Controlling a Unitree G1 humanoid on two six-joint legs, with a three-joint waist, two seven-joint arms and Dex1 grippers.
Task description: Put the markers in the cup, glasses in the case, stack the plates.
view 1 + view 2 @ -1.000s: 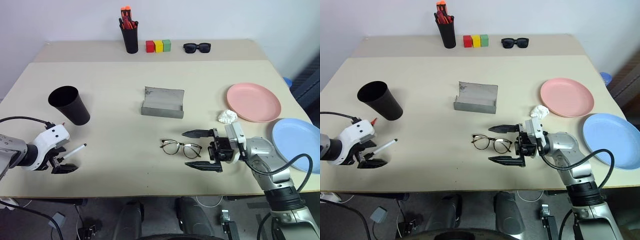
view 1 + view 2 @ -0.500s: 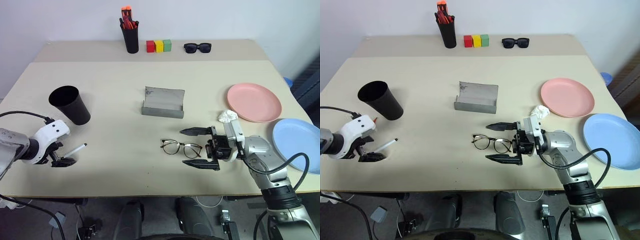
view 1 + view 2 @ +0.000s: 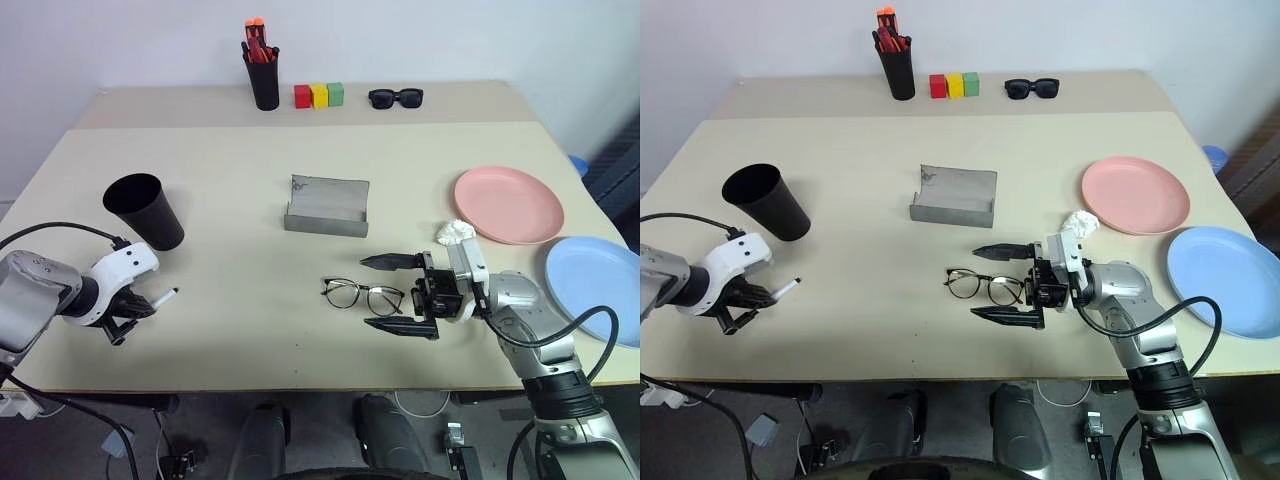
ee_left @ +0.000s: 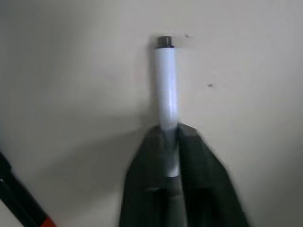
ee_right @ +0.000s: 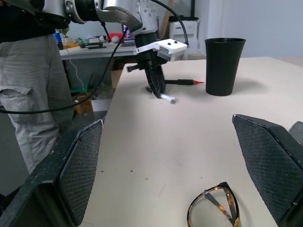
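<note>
Fingers of the left gripper were pinched onto the white marker, which lay on the table just in front of the cup. The right gripper stood wide open and empty beside the glasses; the red-capped marker lay by the cup.

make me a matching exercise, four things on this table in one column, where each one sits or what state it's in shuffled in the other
1. white marker
2. glasses
3. case
4. pink plate

a. lying open at mid table
b. pinched in the left gripper's shut jaws
c. beside the blue plate, not stacked
d. below the right gripper's open jaws

Pairs: 1-b, 2-d, 3-a, 4-c
</note>
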